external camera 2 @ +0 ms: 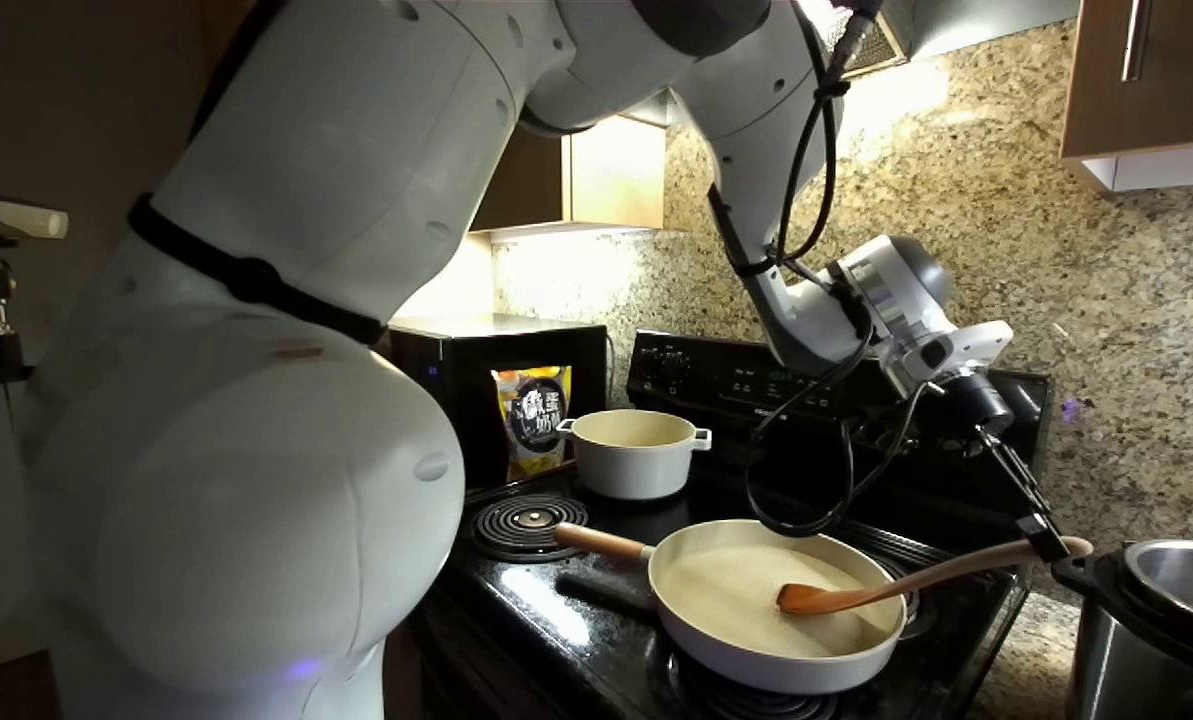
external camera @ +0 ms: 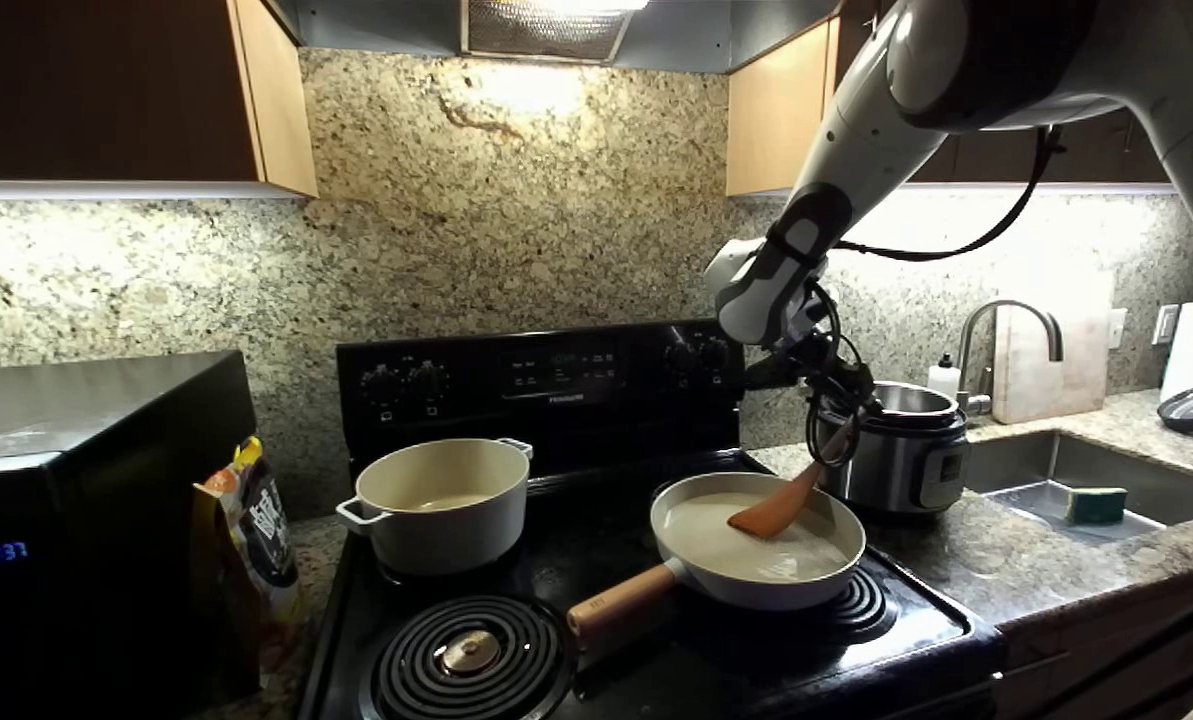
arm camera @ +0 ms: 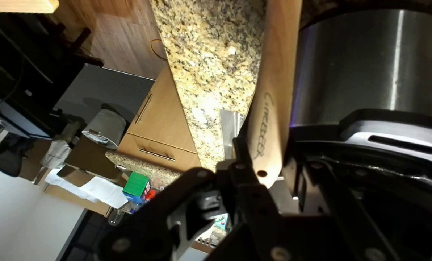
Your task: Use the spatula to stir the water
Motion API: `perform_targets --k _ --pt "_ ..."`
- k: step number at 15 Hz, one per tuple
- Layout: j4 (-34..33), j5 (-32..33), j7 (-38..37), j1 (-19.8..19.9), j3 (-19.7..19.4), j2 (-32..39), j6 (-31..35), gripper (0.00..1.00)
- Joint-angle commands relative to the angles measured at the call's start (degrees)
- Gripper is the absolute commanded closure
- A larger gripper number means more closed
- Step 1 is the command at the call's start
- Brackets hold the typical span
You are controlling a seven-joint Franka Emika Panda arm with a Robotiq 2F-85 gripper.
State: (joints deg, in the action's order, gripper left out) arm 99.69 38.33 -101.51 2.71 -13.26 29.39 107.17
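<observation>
Claw (external camera 2: 1051, 545) clamped on the wooden spatula (external camera 2: 941, 575) near its handle's end, steel cooker (external camera: 886, 465) close by on the tabletop (external camera: 976, 560)! Down slants the blade (external camera: 771, 510), tip meeting the pale water (external camera 2: 721, 580) inside the cream-white frying pan (external camera 2: 766, 670). Farther off, the two-handled pot (external camera 2: 636, 472) sits on the stove (external camera: 596, 530), then an upright bag (external camera 2: 534, 418), and behind it all, speckled stone wall (external camera 2: 956, 220).
</observation>
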Motion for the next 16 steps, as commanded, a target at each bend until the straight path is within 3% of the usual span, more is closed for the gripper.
perform_targets --k 1,7,12,16 --pt "-0.65 -0.64 -5.76 -1.1 0.96 1.12 2.46 0.89" --pt "0.59 0.24 -8.64 -4.07 3.03 2.52 6.4 0.89" --pt "9.28 2.76 -8.51 -5.31 3.26 -1.21 9.92 0.89" --pt "12.56 2.51 -7.27 -4.44 2.5 -3.11 9.98 0.89"
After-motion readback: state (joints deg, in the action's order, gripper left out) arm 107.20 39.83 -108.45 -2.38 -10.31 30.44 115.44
